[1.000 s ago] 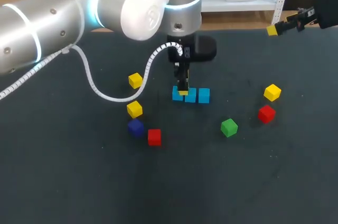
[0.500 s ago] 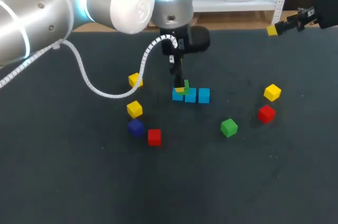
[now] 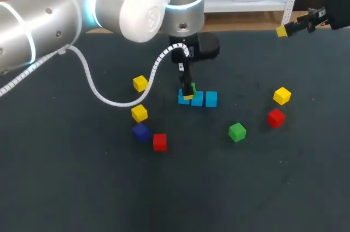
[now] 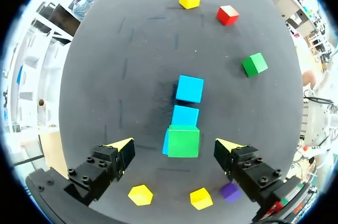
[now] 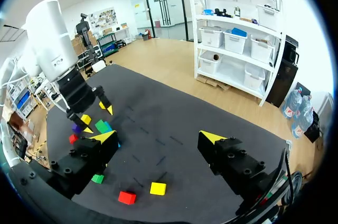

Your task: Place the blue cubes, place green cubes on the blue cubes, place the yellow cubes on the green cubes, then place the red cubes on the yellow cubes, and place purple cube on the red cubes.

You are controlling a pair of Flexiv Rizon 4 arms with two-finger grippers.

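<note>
- Over the left end of the blue row, the left claw (image 4: 174,147) hangs released. Its fingers are spread wide to either side of a green cube (image 4: 184,141) and touch neither face.
- That green cube sits on the end blue cube (image 4: 165,146), with a sliver of blue showing at one side.
- Two more blue cubes (image 4: 185,115) (image 4: 189,88) carry the row on ahead of the claw, each just beside the last.
- Loose on the table (image 3: 65,188) to the left are two yellow cubes (image 3: 140,83) (image 3: 139,112), the purple cube (image 3: 140,131) and a red cube (image 3: 159,141).
- To the right lie a second green cube (image 3: 237,132), a red one (image 3: 276,117) and a yellow one (image 3: 281,96), well apart from the row.
- The right claw (image 5: 158,138) is also released and holds nothing. It is up by the far right corner.
</note>
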